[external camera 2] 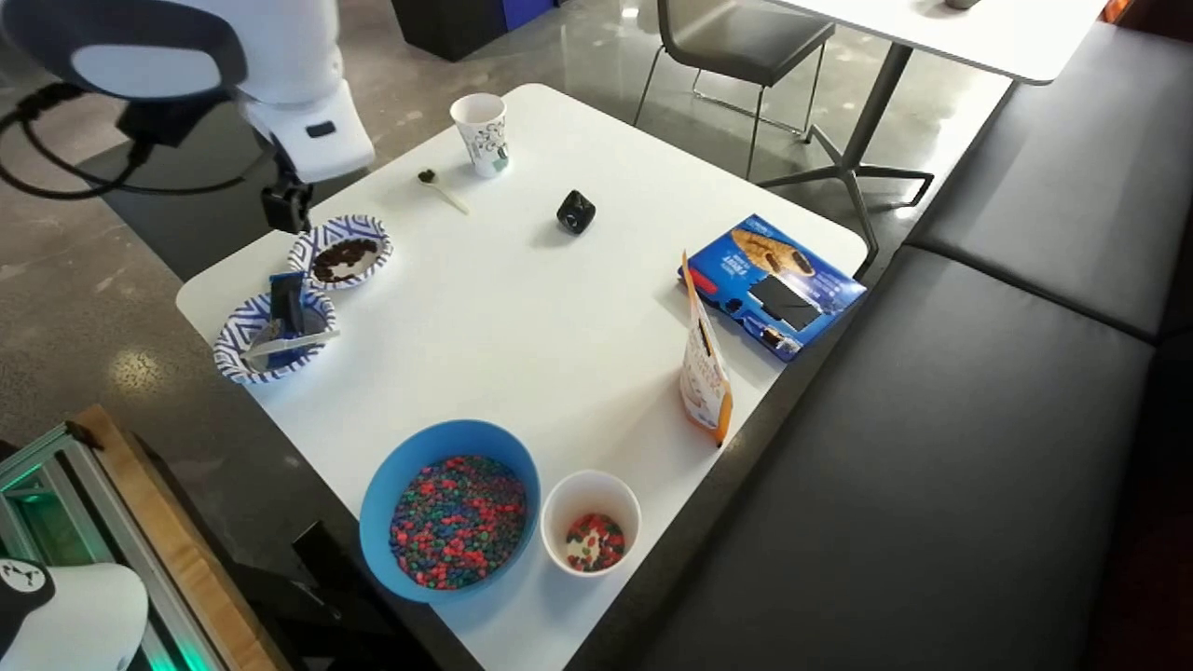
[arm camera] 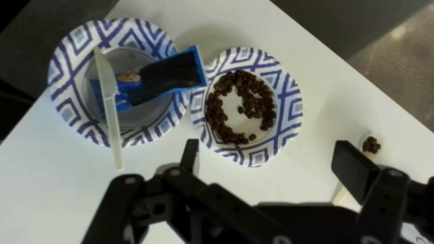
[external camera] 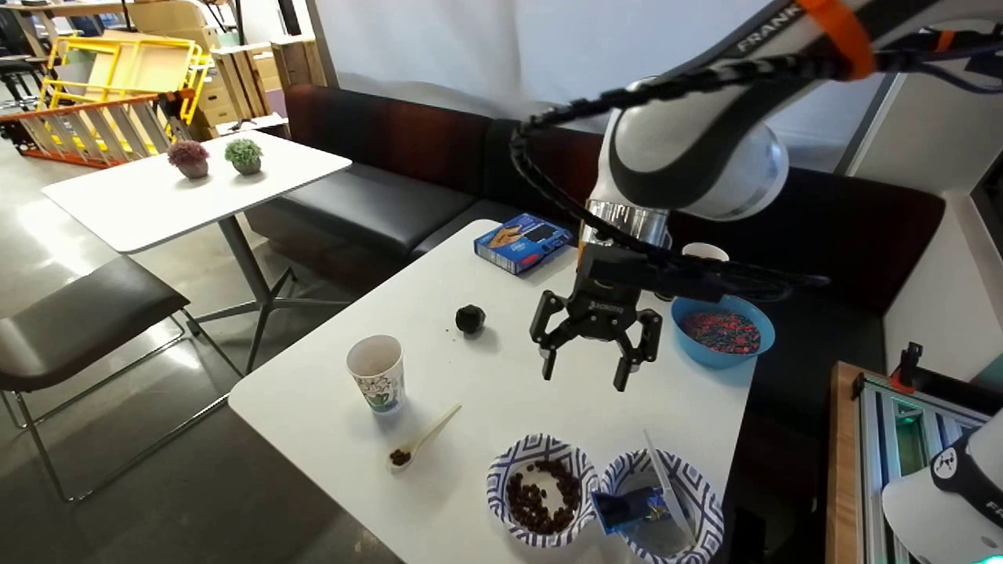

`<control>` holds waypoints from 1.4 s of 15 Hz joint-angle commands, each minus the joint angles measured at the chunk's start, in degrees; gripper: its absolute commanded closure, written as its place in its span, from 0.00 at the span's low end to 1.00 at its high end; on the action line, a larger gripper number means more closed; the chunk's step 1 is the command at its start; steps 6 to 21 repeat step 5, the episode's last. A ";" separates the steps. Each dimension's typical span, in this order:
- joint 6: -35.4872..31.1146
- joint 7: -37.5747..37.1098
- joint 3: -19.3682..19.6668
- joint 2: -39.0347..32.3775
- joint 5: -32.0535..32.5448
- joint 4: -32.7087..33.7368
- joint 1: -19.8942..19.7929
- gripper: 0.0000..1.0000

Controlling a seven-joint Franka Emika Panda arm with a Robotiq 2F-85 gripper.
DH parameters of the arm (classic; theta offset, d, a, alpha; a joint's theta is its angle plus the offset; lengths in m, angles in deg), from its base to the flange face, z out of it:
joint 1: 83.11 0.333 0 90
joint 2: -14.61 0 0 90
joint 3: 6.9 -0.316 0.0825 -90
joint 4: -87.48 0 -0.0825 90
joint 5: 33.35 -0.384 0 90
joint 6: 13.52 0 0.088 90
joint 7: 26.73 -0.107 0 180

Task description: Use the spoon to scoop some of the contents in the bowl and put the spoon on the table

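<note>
The pale, thin spoon [external camera: 427, 438], its scoop holding dark brown, bean-like contents [external camera: 400, 457], rests on the white rectangular table [external camera: 439, 376] near an edge, between the patterned paper cup [external camera: 380, 384] by the corner and the round blue-and-white patterned bowl [external camera: 541, 446]. The black two-fingered gripper [external camera: 585, 377] hangs above, apart from the spoon, fingers [external camera: 550, 364] spread wide, grasping nothing; its height is hard to judge.

Printed paper cup [external camera 2: 486, 144] upright; blue box [external camera 2: 775, 287] flat; white knife [arm camera: 110, 103] across blue packet [arm camera: 166, 78].
</note>
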 commanded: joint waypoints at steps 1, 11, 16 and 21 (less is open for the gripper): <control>0.21 -1.05 -2.17 1.88 0.49 -0.95 -1.13 0.00; 0.19 -0.60 -1.96 1.15 0.40 -0.53 -1.94 0.00; 0.19 -0.60 -1.96 1.15 0.40 -0.53 -1.94 0.00; 0.19 -0.60 -1.96 1.15 0.40 -0.53 -1.94 0.00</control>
